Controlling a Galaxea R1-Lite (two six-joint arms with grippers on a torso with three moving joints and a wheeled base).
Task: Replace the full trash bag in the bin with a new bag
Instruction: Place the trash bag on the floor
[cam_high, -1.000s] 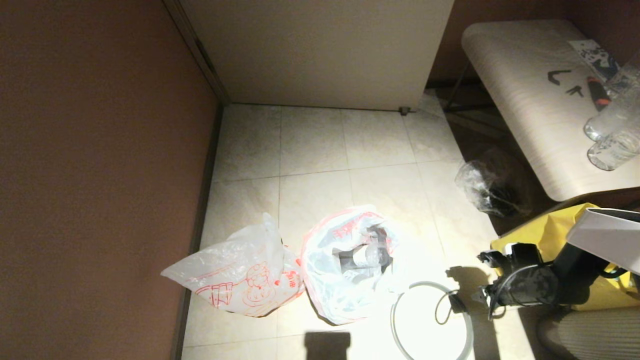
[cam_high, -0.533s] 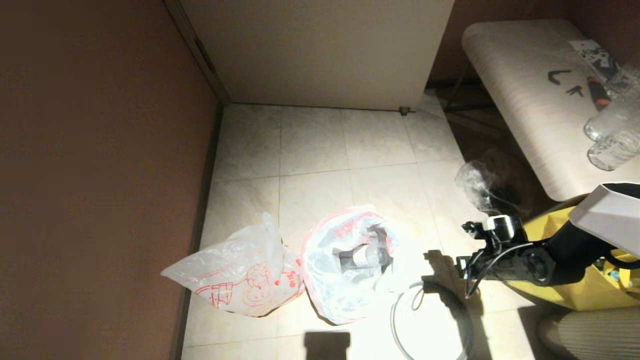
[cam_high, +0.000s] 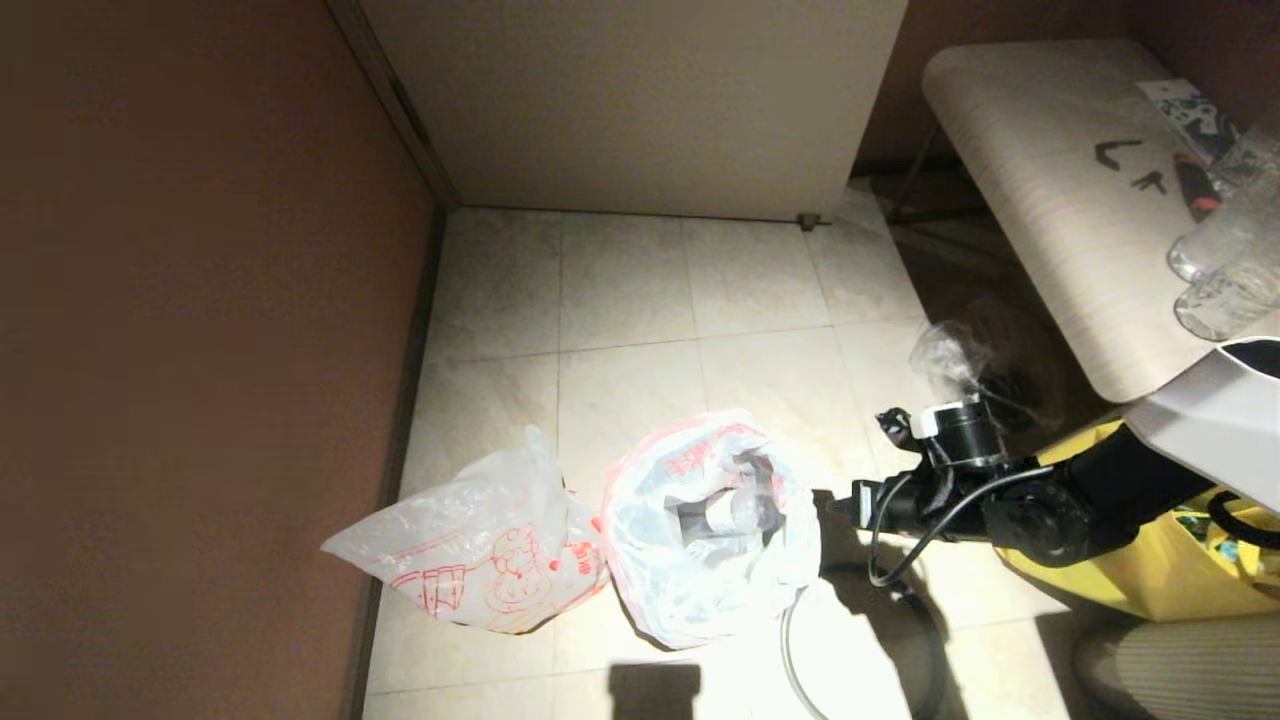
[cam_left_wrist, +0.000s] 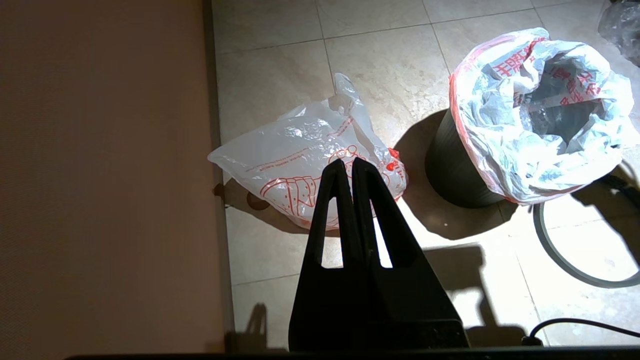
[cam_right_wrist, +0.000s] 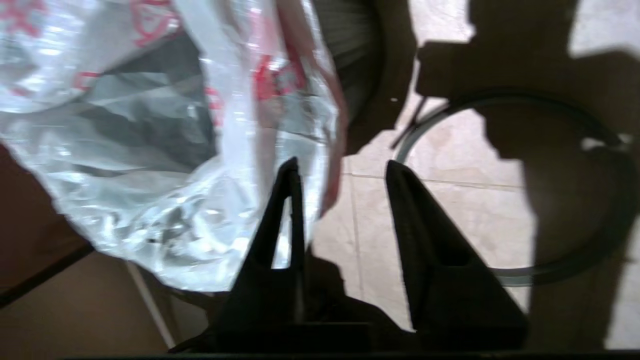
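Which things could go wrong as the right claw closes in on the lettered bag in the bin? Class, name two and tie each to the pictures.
1. The open right claw sits at the pink-red edge of the whitish red-lettered trash bag; it might pinch only thin film, which could tear or slip.
2. The bag drapes over the small black ribbed bin, so pulling sideways might tip it, perhaps onto the loose grey ring lying beside it.
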